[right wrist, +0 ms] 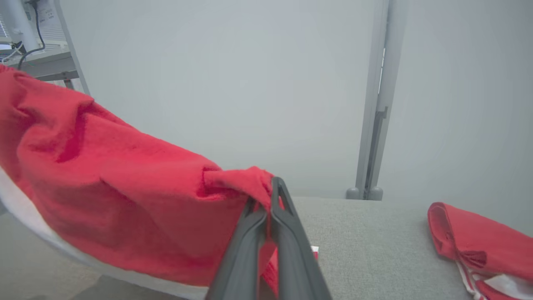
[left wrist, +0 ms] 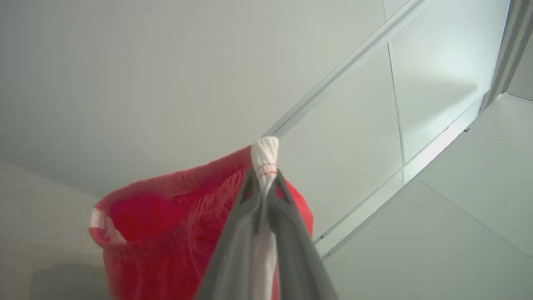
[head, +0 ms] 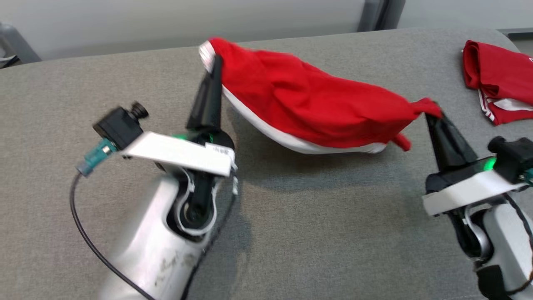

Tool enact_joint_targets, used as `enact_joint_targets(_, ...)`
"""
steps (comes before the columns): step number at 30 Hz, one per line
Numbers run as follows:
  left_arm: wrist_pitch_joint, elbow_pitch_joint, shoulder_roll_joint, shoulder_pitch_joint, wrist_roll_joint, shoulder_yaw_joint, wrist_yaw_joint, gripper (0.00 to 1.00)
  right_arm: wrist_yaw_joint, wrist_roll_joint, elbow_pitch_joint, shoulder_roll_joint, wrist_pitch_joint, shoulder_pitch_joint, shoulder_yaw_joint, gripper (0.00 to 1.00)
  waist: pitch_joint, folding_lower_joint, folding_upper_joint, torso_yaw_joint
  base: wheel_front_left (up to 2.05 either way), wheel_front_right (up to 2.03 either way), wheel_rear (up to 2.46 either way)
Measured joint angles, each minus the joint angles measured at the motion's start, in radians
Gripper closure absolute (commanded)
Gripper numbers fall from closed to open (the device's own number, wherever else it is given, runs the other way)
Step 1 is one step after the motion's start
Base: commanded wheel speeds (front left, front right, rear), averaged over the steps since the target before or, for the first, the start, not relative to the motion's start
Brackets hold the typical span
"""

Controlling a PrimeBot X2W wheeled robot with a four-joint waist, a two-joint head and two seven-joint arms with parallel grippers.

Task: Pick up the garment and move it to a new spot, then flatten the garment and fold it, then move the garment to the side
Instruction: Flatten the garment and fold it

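The left gripper [head: 216,62] is clenched on the white-banded corner of the red garment [head: 308,104]. In the left wrist view its two dark fingers [left wrist: 243,233] press together, with a twist of white fabric pinched between them and poking out past the tips [left wrist: 263,177]. The left arm's pale forearm rises from the lower left of the head view. Its wrist carries a white bracket and a small black camera [head: 118,125], and the fingers point up and away toward the far edge of the grey fabric-covered table [head: 291,233]. From that grip the garment stretches to the right as a hammock-like sling, red on top with a white edge along its sagging underside. It hangs low over its own shadow on the table, and whether the lowest part touches the surface cannot be told. The right gripper [head: 431,111] is likewise closed tight, grasping a bunched red corner at the garment's other end. In the right wrist view the fingers [right wrist: 250,246] meet with red cloth [right wrist: 104,187] gathered at the tips [right wrist: 270,189]. The right arm enters at the lower right, its fingers slanting up and toward the left gripper. Well apart at the table's far right lies a second red garment [head: 499,83] with white stripes, folded [right wrist: 470,246].
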Motion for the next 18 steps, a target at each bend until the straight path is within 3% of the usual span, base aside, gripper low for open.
enact_joint_targets(3,0.000,-0.060,0.000,0.056,-0.084,-0.047,0.048,1.00,0.000,-0.049,-0.060,-0.017,0.000,0.023,-0.031,1.00,-0.002,0.0000,0.0000,0.019,0.00,0.00,0.00)
enact_joint_targets(5,0.001,-0.060,-0.003,0.071,-0.071,-0.059,0.070,1.00,0.000,-0.048,-0.046,-0.009,0.007,0.013,-0.023,1.00,0.001,0.0000,0.0000,0.034,0.00,0.00,0.00)
enact_joint_targets(8,0.000,-0.009,-0.002,0.072,-0.079,-0.053,0.075,1.00,0.000,-0.029,0.096,0.028,0.080,-0.061,0.033,1.00,0.013,0.0000,0.0000,0.055,0.00,0.00,0.00)
enact_joint_targets(12,0.001,0.141,0.003,0.058,-0.096,-0.075,0.046,1.00,0.000,0.019,0.374,0.109,0.175,-0.196,0.125,1.00,0.037,0.0000,0.0000,0.075,0.00,0.00,0.00)
enact_joint_targets(14,0.001,0.222,0.003,0.035,-0.087,-0.080,0.028,1.00,0.000,0.022,0.488,0.145,0.124,-0.262,0.120,0.00,0.047,0.0000,0.0000,0.080,0.00,0.00,0.00)
enact_joint_targets(18,0.001,0.303,0.002,-0.009,-0.045,-0.044,-0.009,1.00,0.000,-0.008,0.628,0.170,0.030,-0.346,0.110,0.00,0.051,0.0000,0.0000,0.079,0.00,0.00,0.00)
